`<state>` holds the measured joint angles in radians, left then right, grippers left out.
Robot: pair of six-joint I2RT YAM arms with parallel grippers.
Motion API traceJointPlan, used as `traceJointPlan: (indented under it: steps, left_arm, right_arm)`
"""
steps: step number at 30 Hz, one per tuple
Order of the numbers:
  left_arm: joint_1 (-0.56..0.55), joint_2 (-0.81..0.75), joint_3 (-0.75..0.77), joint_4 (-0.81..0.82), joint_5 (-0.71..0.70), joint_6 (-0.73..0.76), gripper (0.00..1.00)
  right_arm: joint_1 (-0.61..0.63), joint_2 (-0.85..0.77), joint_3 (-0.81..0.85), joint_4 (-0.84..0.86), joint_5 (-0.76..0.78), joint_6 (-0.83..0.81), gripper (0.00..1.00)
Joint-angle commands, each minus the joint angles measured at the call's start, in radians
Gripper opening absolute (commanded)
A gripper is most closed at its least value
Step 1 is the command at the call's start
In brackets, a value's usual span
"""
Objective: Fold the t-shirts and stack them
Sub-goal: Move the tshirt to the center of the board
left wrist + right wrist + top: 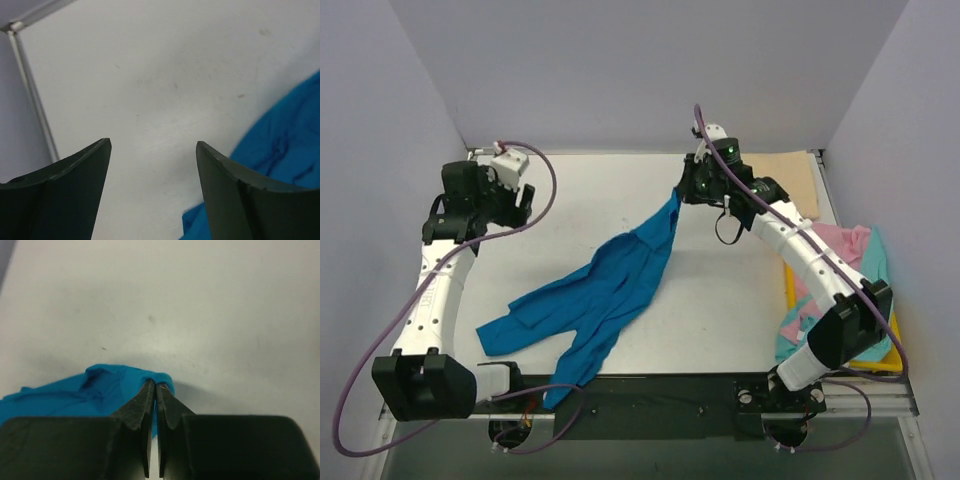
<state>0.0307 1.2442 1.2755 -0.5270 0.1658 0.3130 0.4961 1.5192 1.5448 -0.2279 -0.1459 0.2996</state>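
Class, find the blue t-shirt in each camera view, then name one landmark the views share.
Top external: blue t-shirt lies diagonally mid-picture, its far end held by the right gripper.
Left wrist: lower right corner.
Right wrist: lower left, clamped in that gripper.
Shared landmark: the white table.

Right arm (800, 250) covers much of pink shirt (840, 240), teal shirt (878, 265) and yellow tray (882, 360); beige shirt (790, 178) partly behind its wrist. Left wrist view: blue shirt (287, 135) cut by right and bottom edges, part behind left fingers (225, 180). Right wrist view: pinched blue fold partly behind right fingers (142, 402), cloth cut at left edge
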Motion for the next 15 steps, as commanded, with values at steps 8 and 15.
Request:
traceJointPlan:
  steps: [8,15]
  left_arm:
    - [-0.084,-0.012,-0.257,-0.214,0.284,0.297,0.76]
    - [-0.124,-0.045,-0.353,-0.258,0.244,0.460,0.86]
  right_arm:
    - [-0.215,0.345,0.176,-0.077,0.113,-0.065,0.00]
    - [-0.243,0.596,0.579,-0.183,0.197,-0.025,0.40]
